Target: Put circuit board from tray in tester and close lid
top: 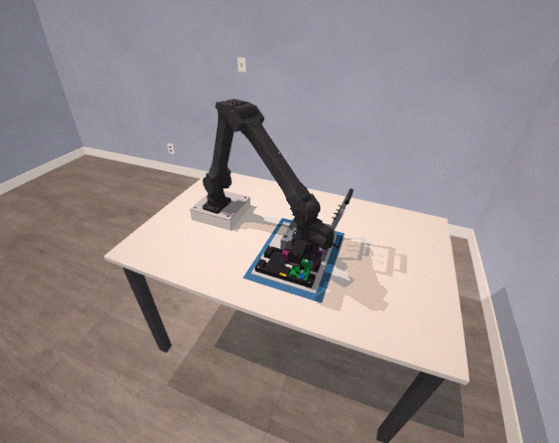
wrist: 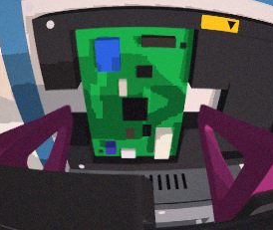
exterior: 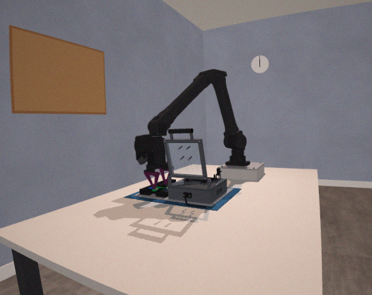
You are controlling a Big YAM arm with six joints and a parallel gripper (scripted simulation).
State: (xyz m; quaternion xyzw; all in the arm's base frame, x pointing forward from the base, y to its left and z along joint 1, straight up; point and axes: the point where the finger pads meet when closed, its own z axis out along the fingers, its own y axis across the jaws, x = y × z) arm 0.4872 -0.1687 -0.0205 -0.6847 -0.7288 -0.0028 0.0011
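Top: arm over tray on desk; circuit board in its pocket, i.e. no transfer done yet.

Exterior: tester beside tray, lid up. Left to do: pick, seat on pins, shut & latch lid, let go.

Wrist: hand apart, one finger each side of board, nothing clamped; grasp prob. next. White connector end nearer tester.

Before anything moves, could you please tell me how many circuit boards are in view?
1: the green circuit board, in a pocket of the black tray. The tester's plate is partly hidden, so I cannot rule out another there.
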